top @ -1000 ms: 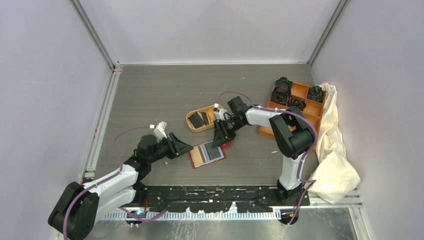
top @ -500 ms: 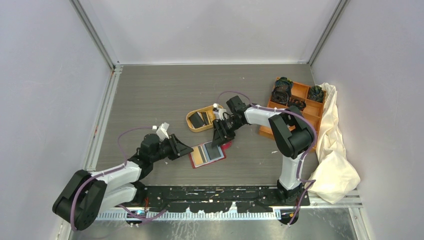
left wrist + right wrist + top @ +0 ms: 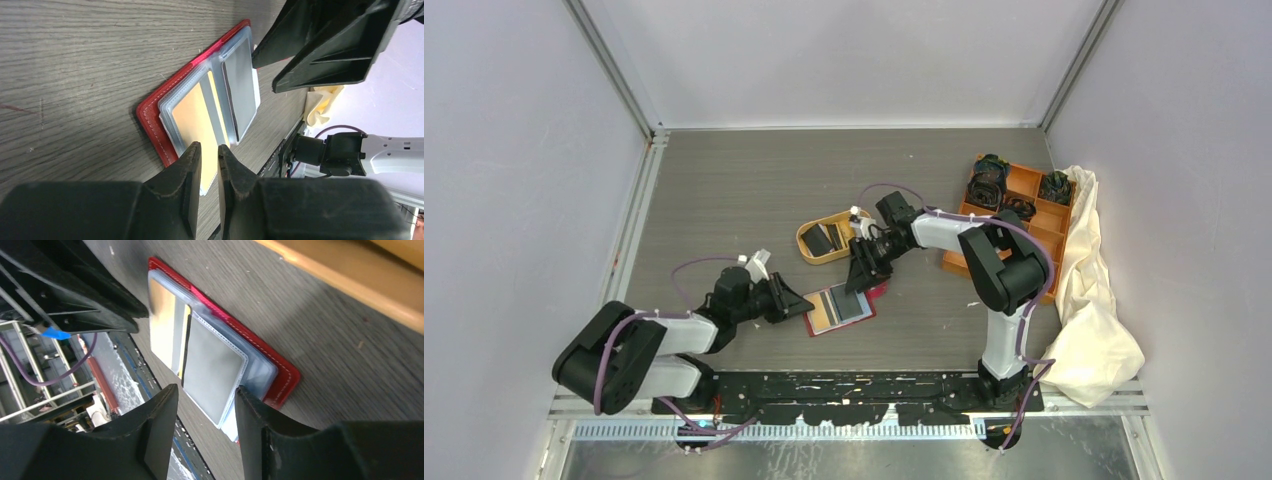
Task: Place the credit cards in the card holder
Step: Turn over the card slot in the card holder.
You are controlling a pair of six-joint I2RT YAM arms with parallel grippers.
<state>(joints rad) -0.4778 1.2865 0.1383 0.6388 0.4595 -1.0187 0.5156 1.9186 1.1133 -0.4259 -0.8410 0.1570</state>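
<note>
The card holder point(image 3: 839, 308) lies open on the table, red with clear sleeves point(image 3: 235, 75). One sleeve holds a yellowish card point(image 3: 196, 114) and another a dark grey card point(image 3: 212, 365). More black cards point(image 3: 822, 240) lie in the orange oval tray point(image 3: 809, 250). My left gripper point(image 3: 800, 300) is low at the holder's left edge, its jaws a narrow gap apart point(image 3: 208, 152), with the yellowish sleeve showing through the gap. My right gripper point(image 3: 861, 280) hovers open over the holder's right end point(image 3: 205, 397), holding nothing.
An orange compartment box point(image 3: 1024, 215) with black coiled bands stands at the right, next to a crumpled cream cloth point(image 3: 1089, 300). The oval tray's rim point(image 3: 350, 280) is close behind the right gripper. The two grippers face each other across the holder.
The left arm has come down at the holder's left edge, and its jaws have narrowed. The right gripper has hardly moved.
</note>
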